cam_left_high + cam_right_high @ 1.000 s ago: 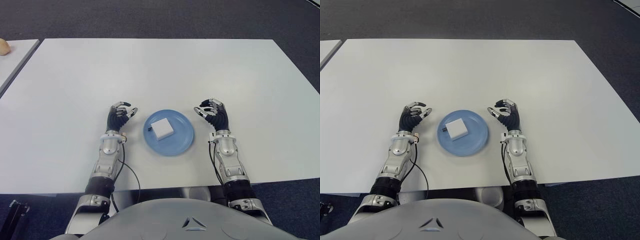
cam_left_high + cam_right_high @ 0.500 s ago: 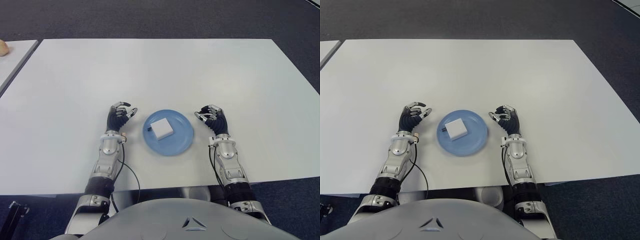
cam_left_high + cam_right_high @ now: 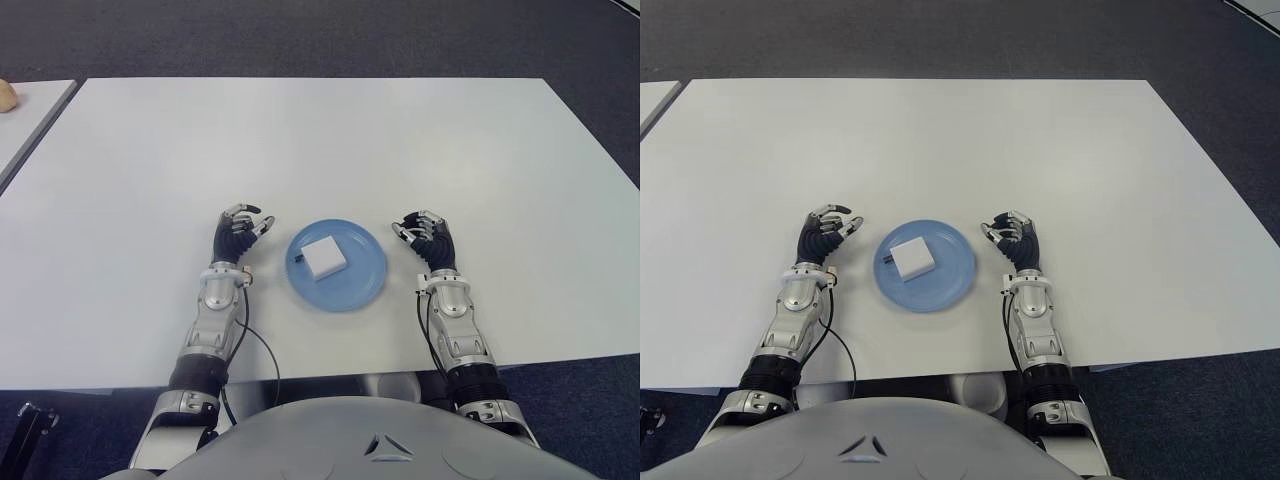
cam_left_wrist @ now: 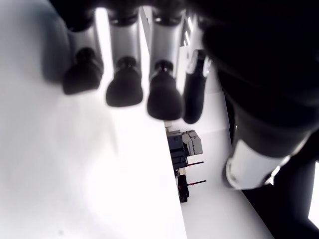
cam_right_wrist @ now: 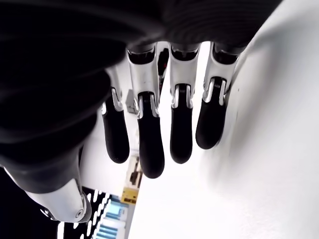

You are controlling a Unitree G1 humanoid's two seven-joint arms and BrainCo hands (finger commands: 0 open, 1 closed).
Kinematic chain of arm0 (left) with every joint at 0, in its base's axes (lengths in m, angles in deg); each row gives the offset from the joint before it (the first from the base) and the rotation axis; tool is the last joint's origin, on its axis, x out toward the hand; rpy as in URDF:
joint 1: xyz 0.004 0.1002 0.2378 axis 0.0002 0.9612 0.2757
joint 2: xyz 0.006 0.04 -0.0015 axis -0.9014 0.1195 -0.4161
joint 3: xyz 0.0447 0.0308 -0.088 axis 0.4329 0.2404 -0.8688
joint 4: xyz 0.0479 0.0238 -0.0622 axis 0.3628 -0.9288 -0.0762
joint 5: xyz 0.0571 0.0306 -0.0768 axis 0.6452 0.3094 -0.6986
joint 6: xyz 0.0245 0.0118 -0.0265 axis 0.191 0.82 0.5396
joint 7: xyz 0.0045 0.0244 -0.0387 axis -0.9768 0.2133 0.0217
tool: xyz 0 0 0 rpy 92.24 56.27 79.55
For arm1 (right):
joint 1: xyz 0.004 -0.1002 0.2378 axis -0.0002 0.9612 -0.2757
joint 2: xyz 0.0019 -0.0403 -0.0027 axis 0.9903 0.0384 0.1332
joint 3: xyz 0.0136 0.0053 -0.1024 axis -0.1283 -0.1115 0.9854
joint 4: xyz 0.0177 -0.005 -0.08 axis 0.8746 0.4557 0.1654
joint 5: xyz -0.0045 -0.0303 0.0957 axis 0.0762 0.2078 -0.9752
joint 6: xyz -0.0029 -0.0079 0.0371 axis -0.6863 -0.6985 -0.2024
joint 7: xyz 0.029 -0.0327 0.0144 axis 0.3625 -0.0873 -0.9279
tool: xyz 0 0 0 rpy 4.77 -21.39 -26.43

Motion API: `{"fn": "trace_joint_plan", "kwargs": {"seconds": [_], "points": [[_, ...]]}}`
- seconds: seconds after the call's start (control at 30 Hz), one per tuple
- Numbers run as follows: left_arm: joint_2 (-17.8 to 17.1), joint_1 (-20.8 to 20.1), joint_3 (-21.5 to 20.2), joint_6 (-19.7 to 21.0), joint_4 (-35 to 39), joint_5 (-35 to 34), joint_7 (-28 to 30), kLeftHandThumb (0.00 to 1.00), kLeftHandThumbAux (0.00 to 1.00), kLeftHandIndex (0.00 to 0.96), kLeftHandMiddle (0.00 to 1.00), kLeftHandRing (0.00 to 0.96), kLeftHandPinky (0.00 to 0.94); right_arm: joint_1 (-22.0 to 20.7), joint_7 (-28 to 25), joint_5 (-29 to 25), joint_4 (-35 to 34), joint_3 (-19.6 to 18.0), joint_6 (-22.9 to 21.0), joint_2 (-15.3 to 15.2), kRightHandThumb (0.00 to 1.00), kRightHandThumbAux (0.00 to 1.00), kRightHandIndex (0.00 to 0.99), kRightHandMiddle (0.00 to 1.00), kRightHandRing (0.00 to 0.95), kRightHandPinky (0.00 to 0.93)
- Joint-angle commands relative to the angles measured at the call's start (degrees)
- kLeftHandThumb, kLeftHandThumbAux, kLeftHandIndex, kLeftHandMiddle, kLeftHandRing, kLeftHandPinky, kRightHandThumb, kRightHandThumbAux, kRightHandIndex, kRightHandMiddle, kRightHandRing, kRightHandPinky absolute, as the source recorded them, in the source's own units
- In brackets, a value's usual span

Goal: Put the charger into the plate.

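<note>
Already the charger [image 3: 324,257] sits inside the plate [image 3: 365,285], so both the left hand [image 3: 238,233] and right hand [image 3: 427,238], fingers loosely curled and empty, should simply stay clear.

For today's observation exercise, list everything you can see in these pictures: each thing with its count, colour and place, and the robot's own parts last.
table: one, white, fills most of the eye views.
plate: one, light blue, near the table's front edge, between the two hands.
charger: one, white, lying in the plate.
second table: one, white, partly seen at far left.
floor: dark grey carpet beyond the table.
left hand: one, black and silver, left of the plate, fingers relaxed, holding nothing.
right hand: one, black and silver, right of the plate, holding nothing.
</note>
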State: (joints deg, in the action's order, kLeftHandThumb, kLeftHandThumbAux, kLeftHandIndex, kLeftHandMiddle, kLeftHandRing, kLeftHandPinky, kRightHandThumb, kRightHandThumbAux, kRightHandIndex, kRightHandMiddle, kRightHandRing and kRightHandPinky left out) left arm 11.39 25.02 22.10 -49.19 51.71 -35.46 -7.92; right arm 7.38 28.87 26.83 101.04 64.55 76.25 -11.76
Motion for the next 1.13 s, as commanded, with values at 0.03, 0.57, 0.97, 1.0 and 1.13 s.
{"fn": "trace_joint_plan", "kwargs": {"seconds": [0.03, 0.57, 0.97, 1.0, 1.13], "points": [[-0.1, 1.1, -0.5, 0.7, 0.7, 0.3, -0.8, 0.705, 0.720, 0.436, 0.801, 0.809, 0.811, 0.6, -0.9, -0.8, 1.5, 0.2, -1.3, 0.7, 0.708, 0.727, 0.436, 0.825, 0.842, 0.851], [-0.2, 1.4, -0.9, 1.2, 1.4, -0.1, -0.7, 0.706, 0.720, 0.436, 0.791, 0.796, 0.785, 0.5, -0.6, -0.7, 2.1, -0.2, -2.2, 1.4, 0.706, 0.728, 0.436, 0.815, 0.826, 0.834], [-0.3, 1.2, -1.4, 1.3, 1.2, 0.1, -0.7, 0.706, 0.721, 0.436, 0.783, 0.783, 0.771, 0.3, -0.6, -0.7, 2.8, -0.5, -0.9, 1.7, 0.706, 0.728, 0.436, 0.811, 0.821, 0.835], [-0.3, 1.2, -1.5, 1.3, 1.2, 0.1, -0.7, 0.706, 0.721, 0.436, 0.783, 0.782, 0.770, 0.3, -0.5, -0.7, 2.9, -0.5, -0.8, 1.8, 0.706, 0.728, 0.436, 0.812, 0.823, 0.836], [-0.3, 1.3, -1.6, 1.5, 1.5, 0.1, -0.6, 0.706, 0.721, 0.436, 0.781, 0.780, 0.774, 0.3, -0.5, -0.7, 3.0, -0.5, -0.3, 1.9, 0.706, 0.727, 0.436, 0.814, 0.826, 0.839]]}}
